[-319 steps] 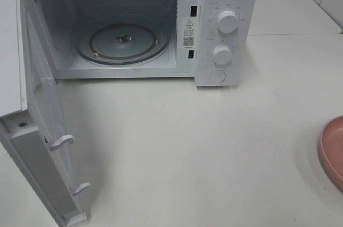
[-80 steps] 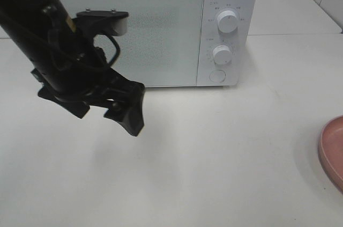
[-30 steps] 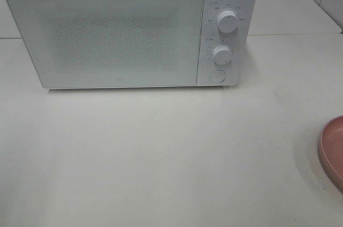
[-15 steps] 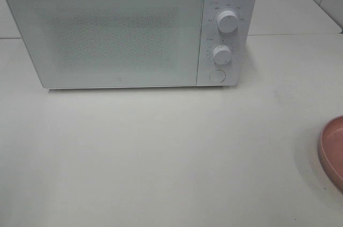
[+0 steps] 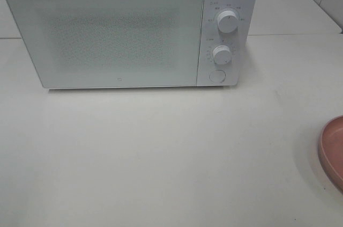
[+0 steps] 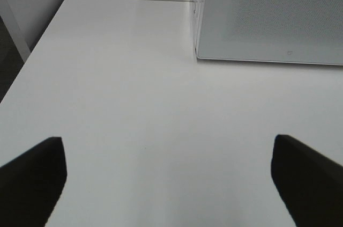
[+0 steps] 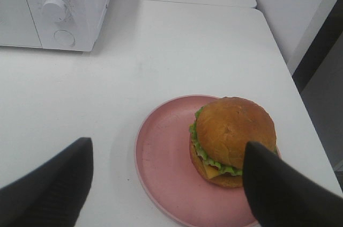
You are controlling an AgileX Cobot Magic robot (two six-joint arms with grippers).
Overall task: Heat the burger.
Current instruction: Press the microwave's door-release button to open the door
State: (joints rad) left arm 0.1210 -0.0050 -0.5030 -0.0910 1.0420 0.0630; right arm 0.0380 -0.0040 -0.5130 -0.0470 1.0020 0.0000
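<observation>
The right gripper (image 7: 169,184) hangs with its jaws spread wide and nothing between them, above the near edge of the pink plate (image 7: 161,162). The burger (image 7: 233,140) sits on that plate, off-centre toward one rim, untouched, and the dark fingers (image 7: 48,184) stand apart on either side of the plate. Beyond it lies bare white table (image 7: 177,55), then the microwave (image 5: 128,28), well apart from the plate and with its door shut.

The left gripper (image 6: 169,178) is likewise spread and empty over bare table, with the microwave's front corner ahead of it.

The burger looks light but soft and stacked (bun, lettuce, cheese and patty in loose layers), so a pinch on the bun would likely squash it or let the layers slide apart. The plate is stiff and has a raised rim; taking hold there, on the side away from the burger, seems the safer way to carry both, keeping it level.

Counted: one burger, one plate, one microwave with two knobs (image 5: 228,22) and one round button (image 5: 217,75), two grippers
</observation>
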